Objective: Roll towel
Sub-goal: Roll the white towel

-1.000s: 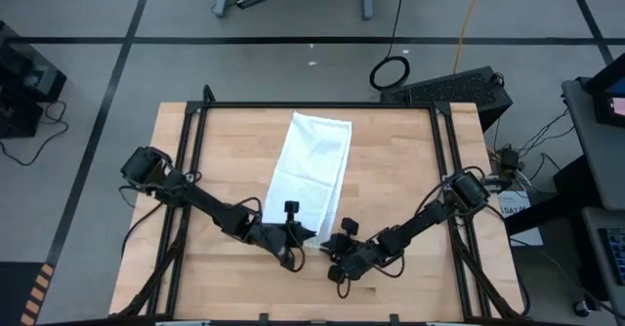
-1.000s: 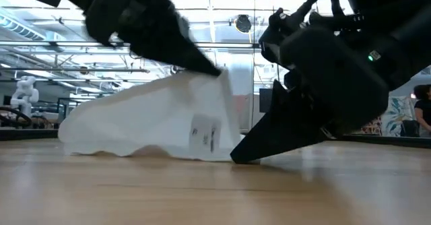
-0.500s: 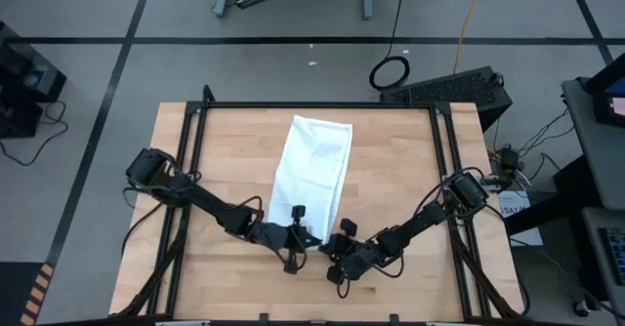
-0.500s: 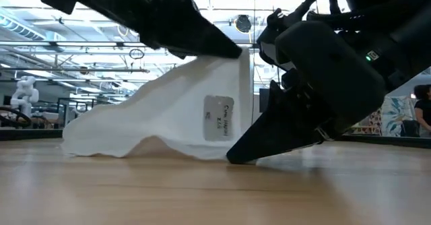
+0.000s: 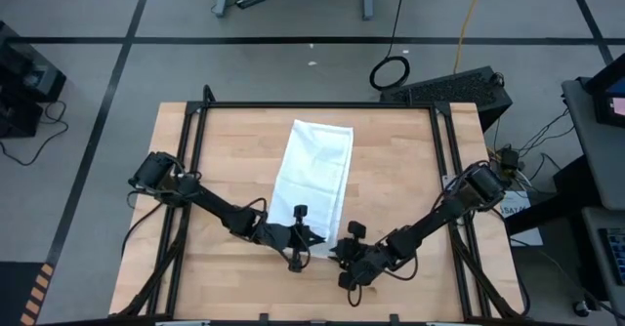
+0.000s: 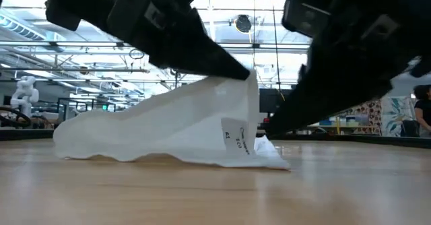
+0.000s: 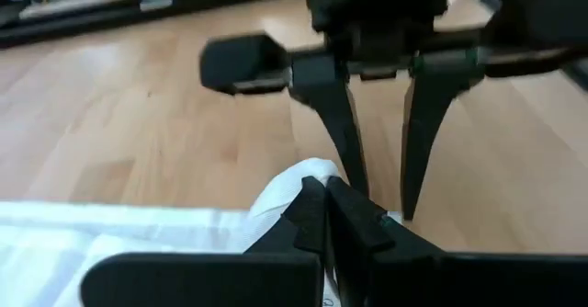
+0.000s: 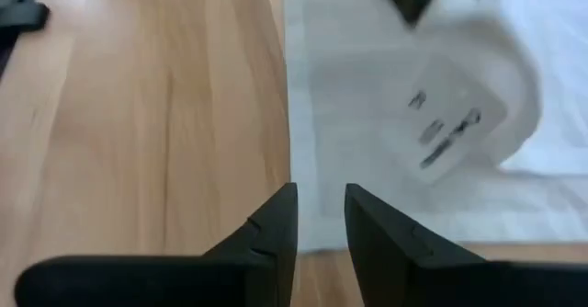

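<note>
The white towel (image 5: 314,165) lies lengthwise on the wooden table, its far part flat. Its near end is raised into a peak (image 6: 232,90), with a label (image 6: 236,137) hanging on the slope. My left gripper (image 5: 311,240) is shut on that raised end. My right gripper (image 8: 320,192) hovers just right of it, above the towel's near edge, open and with nothing between its fingers. It also shows in the left wrist view as the right gripper (image 7: 381,151), fingers apart. My left gripper pinches the towel's near end (image 7: 280,197) between its two shut fingers, coming in slanting downward from the table's left. The towel's near edge below still rests on the table. The cloth slopes down from the fingertips (image 6: 244,71) to the part lying flat.
Black frame rails (image 5: 190,170) run along the table's left and right sides. Bare wood lies left (image 5: 234,160) and right (image 5: 400,170) of the towel. A dark case (image 5: 454,87) and a cable ring (image 5: 391,72) lie on the floor beyond the far edge.
My right gripper has risen off the table beside the towel's near corner and drawn back toward the near right. My left gripper has carried the lifted near end a little toward the table's right; the peak and label have shifted with it, and the far part has stayed flat.
</note>
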You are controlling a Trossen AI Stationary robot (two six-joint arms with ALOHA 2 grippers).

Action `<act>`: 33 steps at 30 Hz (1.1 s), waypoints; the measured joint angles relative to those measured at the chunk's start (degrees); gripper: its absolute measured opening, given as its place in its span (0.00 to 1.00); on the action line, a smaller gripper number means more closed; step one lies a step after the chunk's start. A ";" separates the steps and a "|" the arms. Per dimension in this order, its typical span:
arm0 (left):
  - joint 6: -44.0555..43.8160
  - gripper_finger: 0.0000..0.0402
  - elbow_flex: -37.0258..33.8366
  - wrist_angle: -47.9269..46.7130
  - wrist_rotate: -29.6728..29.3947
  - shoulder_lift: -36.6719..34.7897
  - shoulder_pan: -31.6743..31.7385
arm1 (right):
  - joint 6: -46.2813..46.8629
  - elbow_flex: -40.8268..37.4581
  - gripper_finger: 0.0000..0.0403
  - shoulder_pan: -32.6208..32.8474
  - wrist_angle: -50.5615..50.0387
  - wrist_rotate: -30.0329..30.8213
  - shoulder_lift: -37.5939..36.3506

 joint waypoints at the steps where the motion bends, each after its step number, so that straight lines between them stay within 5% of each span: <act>1: 0.39 0.02 0.00 1.21 0.00 0.00 0.00 | 0.44 0.00 0.21 0.30 -0.37 0.76 0.00; 22: -1.73 0.02 0.61 14.57 2.00 6.23 0.11 | 2.30 0.02 0.02 0.92 -0.61 1.00 1.39; 33: -1.71 0.02 2.25 13.96 2.01 7.61 0.24 | -1.93 0.02 0.18 4.30 -10.45 0.10 -6.38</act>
